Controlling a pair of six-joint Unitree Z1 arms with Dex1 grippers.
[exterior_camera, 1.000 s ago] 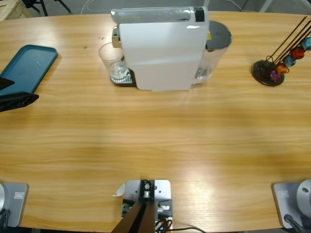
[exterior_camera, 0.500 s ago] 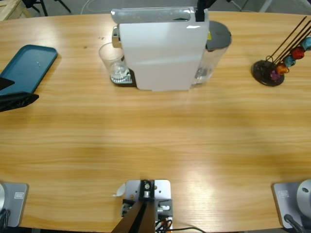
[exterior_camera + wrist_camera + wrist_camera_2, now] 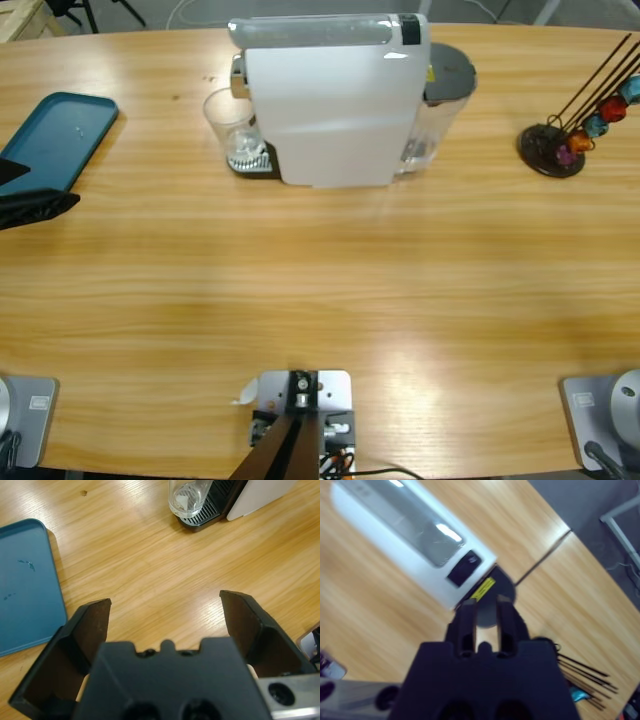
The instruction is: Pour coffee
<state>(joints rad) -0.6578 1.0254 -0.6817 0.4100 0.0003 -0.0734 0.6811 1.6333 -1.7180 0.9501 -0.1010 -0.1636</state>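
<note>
Now my wide-open, empty left gripper (image 3: 165, 612) sits well short of the glass (image 3: 189, 497), while my right gripper (image 3: 485, 614), jaws nearly closed on nothing, hangs above the coffee machine (image 3: 415, 540).

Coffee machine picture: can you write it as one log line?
coffee machine: upright | glass: under spout | left gripper: open, empty | right gripper: above machine

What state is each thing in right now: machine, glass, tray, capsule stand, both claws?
coffee machine: upright, lid down
glass: upright on the drip tray, under the spout, no coffee visible
teal tray: flat, nothing on it
capsule stand: upright, capsules on it
left claw: open, holding nothing
right claw: nearly shut, above the machine
</note>
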